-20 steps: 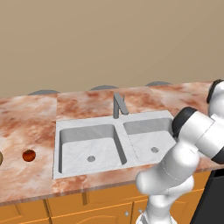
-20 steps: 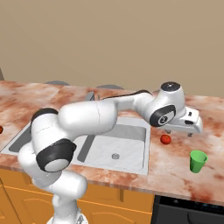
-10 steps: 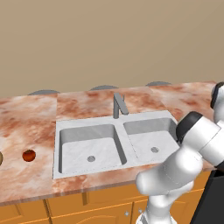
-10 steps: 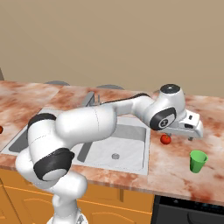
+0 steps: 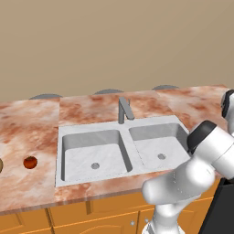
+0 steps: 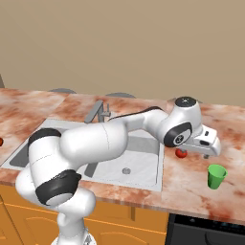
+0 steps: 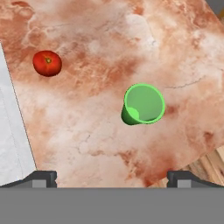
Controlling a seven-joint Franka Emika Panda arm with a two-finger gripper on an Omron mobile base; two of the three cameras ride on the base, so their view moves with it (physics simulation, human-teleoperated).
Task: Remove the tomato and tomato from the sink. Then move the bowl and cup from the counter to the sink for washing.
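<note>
1. Gripper (image 7: 111, 177) wide, empty, hovering over the right counter (image 7: 87, 127).
2. Cup (image 7: 143, 104) upright below it; tomato (image 7: 47, 63) nearby, sink (image 6: 143, 167) emptied.
3. Cup's turn, I'd say: descend, straddle its rim, close.

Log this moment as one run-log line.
stage: going for cup | gripper: jaws open, above green cup | tomatoes: on counter | sink: cleared
</note>
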